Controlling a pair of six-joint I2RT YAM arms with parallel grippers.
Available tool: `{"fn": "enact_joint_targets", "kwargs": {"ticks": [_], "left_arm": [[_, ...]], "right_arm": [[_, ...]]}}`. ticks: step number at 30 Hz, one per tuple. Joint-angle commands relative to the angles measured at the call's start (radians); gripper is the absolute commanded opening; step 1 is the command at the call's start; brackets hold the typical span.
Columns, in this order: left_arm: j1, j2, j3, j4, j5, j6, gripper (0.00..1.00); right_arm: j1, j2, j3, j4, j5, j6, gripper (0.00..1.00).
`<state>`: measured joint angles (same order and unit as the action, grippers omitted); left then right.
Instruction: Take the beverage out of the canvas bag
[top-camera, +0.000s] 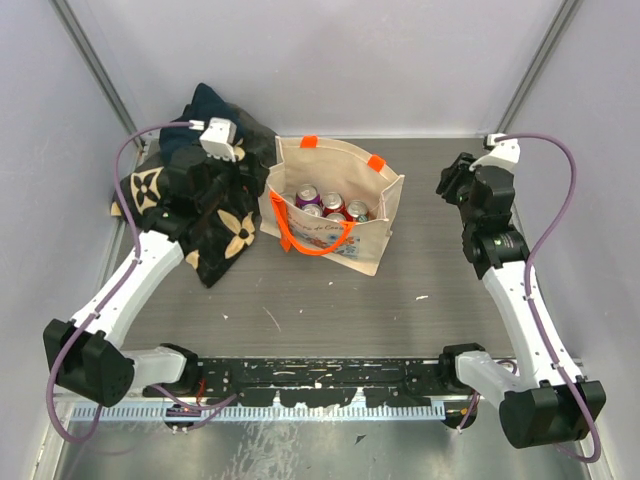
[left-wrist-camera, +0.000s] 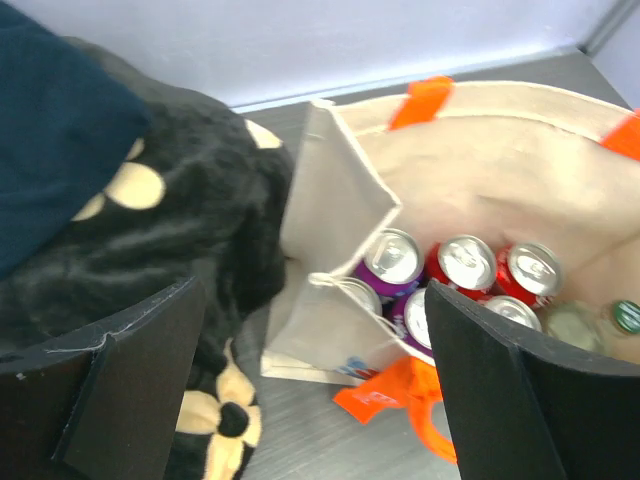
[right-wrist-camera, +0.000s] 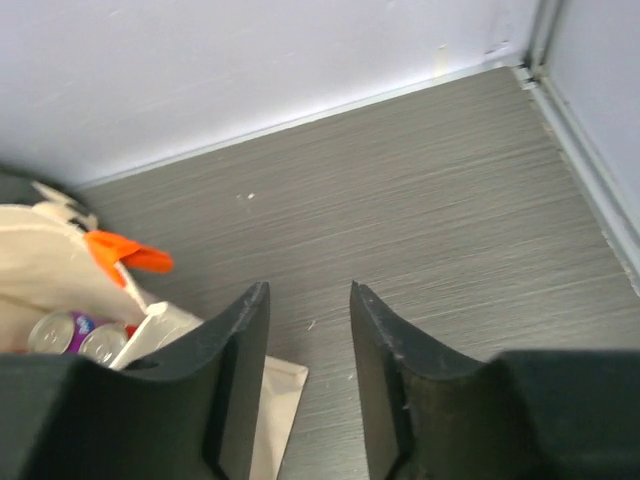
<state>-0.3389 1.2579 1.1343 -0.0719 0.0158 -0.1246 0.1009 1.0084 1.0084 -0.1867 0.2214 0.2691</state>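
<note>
The canvas bag (top-camera: 372, 246) was stood upright on the table (top-camera: 420, 300), with beverage cans (top-camera: 332, 203) seen inside. The left gripper (left-wrist-camera: 312, 300) was held fully spread and empty beside the bag. The right gripper (right-wrist-camera: 308, 300) was narrowed to a slim gap, with nothing gripped.

Soft, even light from above; little shadow, mild glare.
The grey table (top-camera: 440, 300) is evenly bright in the top view, with only faint shadow beside the canvas bag (top-camera: 370, 215). Can tops (left-wrist-camera: 465, 262) catch small white glints. Close to the lens, the left hand (left-wrist-camera: 312, 300) has fingers (left-wrist-camera: 130, 390) that read as flat, slightly soft black, and the dark blanket (left-wrist-camera: 200, 210) loses detail.
</note>
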Motion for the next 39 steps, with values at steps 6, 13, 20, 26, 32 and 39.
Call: {"fn": "enact_joint_targets", "kwargs": {"ticks": [6, 13, 20, 26, 32, 39], "left_arm": [[-0.103, -0.067, 0.022, -0.083, 0.043, -0.063, 0.98], [-0.123, -0.036, 0.019, -0.138, -0.011, -0.151, 0.98], [-0.133, 0.004, 0.043, -0.206, -0.049, -0.23, 0.98], [-0.135, 0.056, 0.036, -0.221, -0.055, -0.24, 0.98], [-0.137, 0.073, -0.02, -0.185, 0.012, -0.265, 0.7], [-0.147, 0.041, -0.127, -0.143, 0.086, -0.296, 0.28]], "right_arm": [[0.073, -0.043, -0.004, -0.002, -0.081, -0.002, 0.63], [0.079, -0.097, -0.012, -0.01, -0.158, -0.005, 0.69], [0.09, -0.079, 0.043, -0.04, -0.232, -0.027, 0.69], [0.113, -0.059, 0.065, -0.028, -0.269, -0.032, 0.69], [0.158, 0.003, 0.116, -0.001, -0.332, -0.031, 0.68], [0.328, 0.101, 0.139, 0.003, -0.329, -0.058, 0.68]]}}
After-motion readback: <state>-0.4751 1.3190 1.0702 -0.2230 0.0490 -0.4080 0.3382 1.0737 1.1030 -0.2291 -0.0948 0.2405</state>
